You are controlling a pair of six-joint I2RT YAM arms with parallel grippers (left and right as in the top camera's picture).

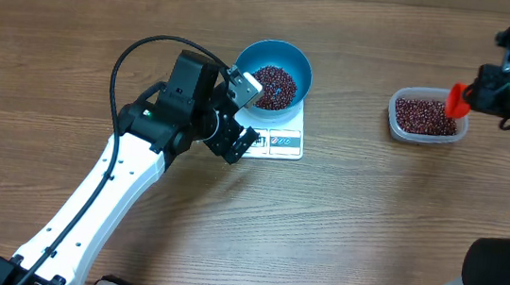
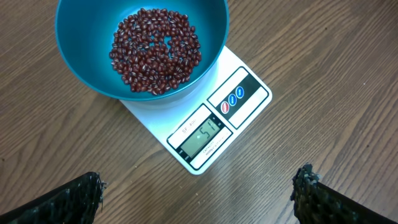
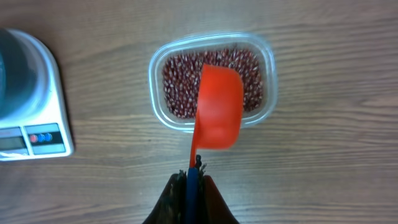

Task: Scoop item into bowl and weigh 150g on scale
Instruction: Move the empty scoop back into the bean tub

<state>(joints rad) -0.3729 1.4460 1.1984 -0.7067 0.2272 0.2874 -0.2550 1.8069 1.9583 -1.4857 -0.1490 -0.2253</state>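
left wrist view, mo: the beans (image 2: 155, 50) lie in a shallow heap at the bottom of the blue bowl (image 2: 81, 37). the bowl stands on the white scale (image 2: 155, 124), covering its far end. how would you say they handle?

loose, ana. they're tiny, hard, glossy ovals, dark red-brown with pale glints. i'd expect them to roll and bounce, so no pinching them. they want carrying in the scoop (image 3: 219, 109), kept level and tipped slowly.

and the rest of them?

in the clear tub (image 3: 155, 68) out on the bench (image 3: 323, 174), well apart from the scale. the right claw (image 3: 191, 177) is clamped shut on the scoop's thin handle, and the orange-red cup hangs over the tub. i can't tell whether it carries any beans.

the left claw (image 2: 196, 190)?

spread wide, holding nothing, above the bench near the display edge of the scale.

if the bowl needs moving?

it looks smooth, and it's likely light and slippery. i'd take it by the rim, gently, since a nudge would upset the reading.
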